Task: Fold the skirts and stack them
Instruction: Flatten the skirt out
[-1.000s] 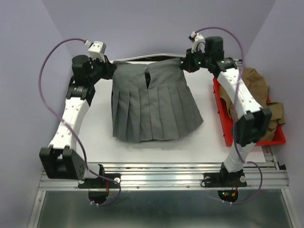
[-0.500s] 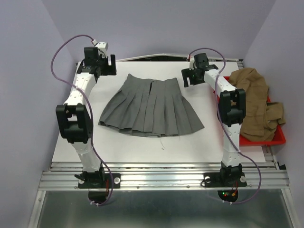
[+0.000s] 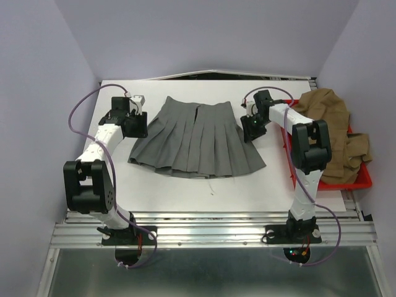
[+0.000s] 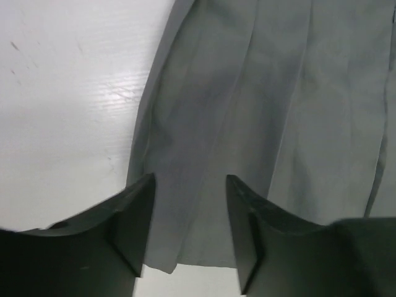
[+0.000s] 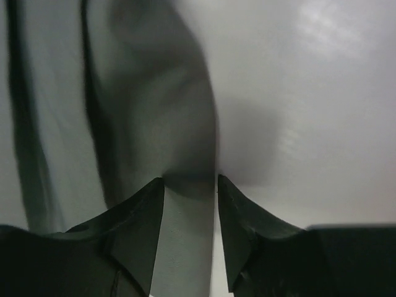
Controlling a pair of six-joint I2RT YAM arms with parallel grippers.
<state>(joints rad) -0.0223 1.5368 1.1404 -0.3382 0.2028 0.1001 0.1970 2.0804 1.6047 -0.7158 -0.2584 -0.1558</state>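
While the left gripper (image 3: 135,122) hovers and the right gripper (image 3: 250,127) is down at the table, both parted and empty, the limp grey skirt (image 3: 197,139) looks best pinched at its side edges.

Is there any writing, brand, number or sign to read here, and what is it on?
None can be read. The grey skirt, the brown skirt, the red tray, the left arm and the right arm show no lettering in any view.

No text or labels legible — wrist views seemingly too blurred
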